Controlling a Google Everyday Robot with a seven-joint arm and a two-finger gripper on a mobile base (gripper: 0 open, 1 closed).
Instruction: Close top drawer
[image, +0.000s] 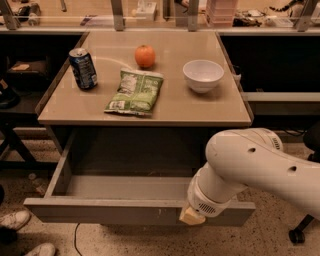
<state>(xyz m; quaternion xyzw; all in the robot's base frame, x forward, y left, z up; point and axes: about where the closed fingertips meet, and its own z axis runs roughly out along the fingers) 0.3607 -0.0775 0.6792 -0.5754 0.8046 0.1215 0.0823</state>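
The top drawer (115, 212) is standing pulled out under the bench (200, 107). The gripper (192, 216), at the end of the white arm (250, 165), is sitting at the drawer's front, right of centre. It is closed. A can (83, 68), bag (134, 92), orange (145, 56) and bowl (203, 75) are resting above the drawer.

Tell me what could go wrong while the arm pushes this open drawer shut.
The gripper is at the front of the top drawer, right of centre. An off-centre push might skew the wide drawer and jam it. A hard shove could jolt the table, tipping the upright soda can or rolling the orange.
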